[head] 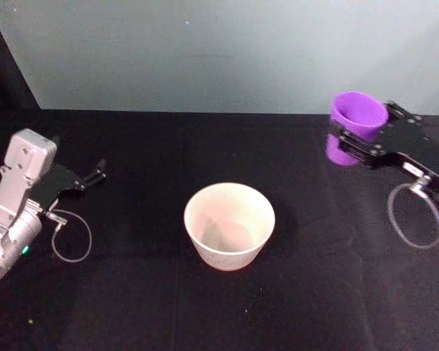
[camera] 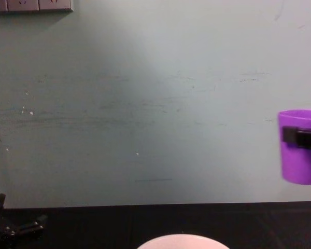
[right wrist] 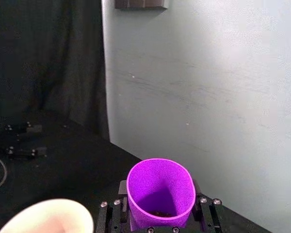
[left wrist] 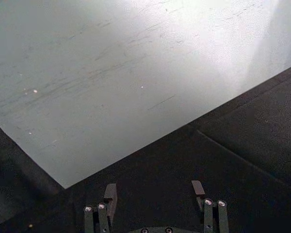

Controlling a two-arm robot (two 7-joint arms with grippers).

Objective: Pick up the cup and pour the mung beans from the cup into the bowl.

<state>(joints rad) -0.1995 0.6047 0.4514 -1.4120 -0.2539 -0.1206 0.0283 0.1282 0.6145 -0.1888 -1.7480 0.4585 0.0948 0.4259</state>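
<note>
Head view: my right gripper (head: 353, 140) clamps the purple cup (head: 358, 113) upright above the table (head: 132, 307) near its far right corner, so no mung beans (right wrist: 160, 212) spill; bowl (head: 227, 252) sits centre; left gripper (head: 96, 172) open, left edge.

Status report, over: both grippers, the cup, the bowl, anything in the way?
Right gripper shut on the cup, upright above the table, right of the bowl. Left gripper open, parked far left. Bowl looks empty. Nothing between cup and bowl.
</note>
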